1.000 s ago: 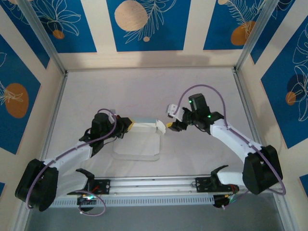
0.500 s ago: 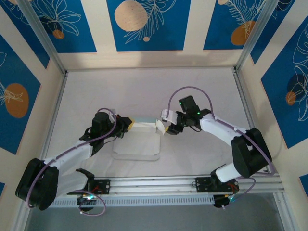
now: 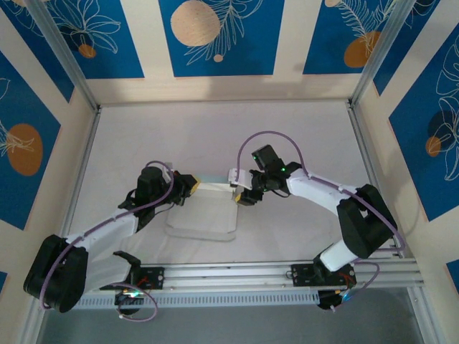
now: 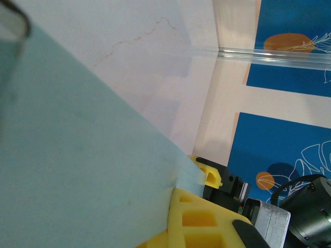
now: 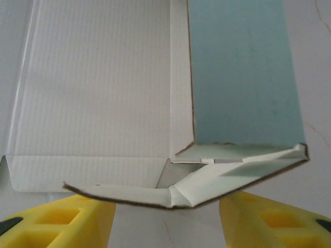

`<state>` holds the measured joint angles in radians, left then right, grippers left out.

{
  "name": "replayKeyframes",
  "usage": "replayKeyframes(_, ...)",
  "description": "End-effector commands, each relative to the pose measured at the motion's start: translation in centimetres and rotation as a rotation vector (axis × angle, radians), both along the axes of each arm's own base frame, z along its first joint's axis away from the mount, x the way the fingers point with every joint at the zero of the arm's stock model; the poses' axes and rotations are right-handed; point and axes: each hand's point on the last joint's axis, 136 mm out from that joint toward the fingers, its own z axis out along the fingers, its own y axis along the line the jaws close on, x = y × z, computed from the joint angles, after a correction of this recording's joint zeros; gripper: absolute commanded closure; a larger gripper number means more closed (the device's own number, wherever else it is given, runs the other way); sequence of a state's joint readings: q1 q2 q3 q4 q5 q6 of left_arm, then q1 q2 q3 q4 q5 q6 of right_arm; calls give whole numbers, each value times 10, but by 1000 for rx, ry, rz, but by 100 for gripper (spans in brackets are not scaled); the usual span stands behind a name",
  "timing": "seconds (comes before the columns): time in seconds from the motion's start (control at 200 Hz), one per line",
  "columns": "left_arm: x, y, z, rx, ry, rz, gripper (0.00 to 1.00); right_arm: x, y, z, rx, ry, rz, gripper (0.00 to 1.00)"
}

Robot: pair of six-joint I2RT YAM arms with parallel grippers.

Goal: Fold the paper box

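Note:
The paper box (image 3: 203, 215) lies part-folded mid-table, its white inside face (image 5: 98, 77) up and one mint-green panel (image 5: 240, 72) raised along the far edge. My left gripper (image 3: 192, 186) is shut on the left end of that green panel (image 4: 77, 155), whose card runs between the yellow fingers (image 4: 199, 222). My right gripper (image 3: 237, 187) is at the box's right end, open. Its yellow fingers (image 5: 57, 222) stand wide apart below a bent end flap (image 5: 191, 188), which spans the gap unpinched.
A metal rail (image 3: 229, 276) with both arm bases runs along the near edge. Blue-and-cream patterned walls and aluminium posts (image 3: 72, 68) enclose the white table (image 3: 215, 136). Open surface lies behind the box and to both sides.
My right arm has swung left, bringing its open gripper up to the box's right end flap. The left gripper has stayed shut on the green panel, unmoved.

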<state>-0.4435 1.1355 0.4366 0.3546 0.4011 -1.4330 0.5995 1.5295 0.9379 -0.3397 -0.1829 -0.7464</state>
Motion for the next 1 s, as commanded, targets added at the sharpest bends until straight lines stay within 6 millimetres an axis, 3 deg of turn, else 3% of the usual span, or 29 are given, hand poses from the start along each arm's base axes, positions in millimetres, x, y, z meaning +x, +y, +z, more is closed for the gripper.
replayKeyframes(0.0, -14, 5, -32, 53, 111, -15, 100, 1, 17, 18, 51, 12, 23, 43)
replayKeyframes(0.32, -9, 2, -18, 32, 96, -13, 100, 6, 19, 38, 43, 46, 28, 43)
replayKeyframes(0.52, -3, -1, 5, 12, 61, -14, 100, 5, 18, 38, 39, 60, 26, 43)
replayKeyframes(0.68, -2, -1, 6, 24, 56, -13, 100, 3, 18, 39, 41, 71, 32, 43)
replayKeyframes(0.855, -5, 2, -4, 20, 65, -5, 100, -5, 22, 28, 44, 99, 11, 43)
replayKeyframes(0.995, -6, 3, 0, 15, 33, -2, 100, -10, 22, 13, 53, 114, -46, 43)
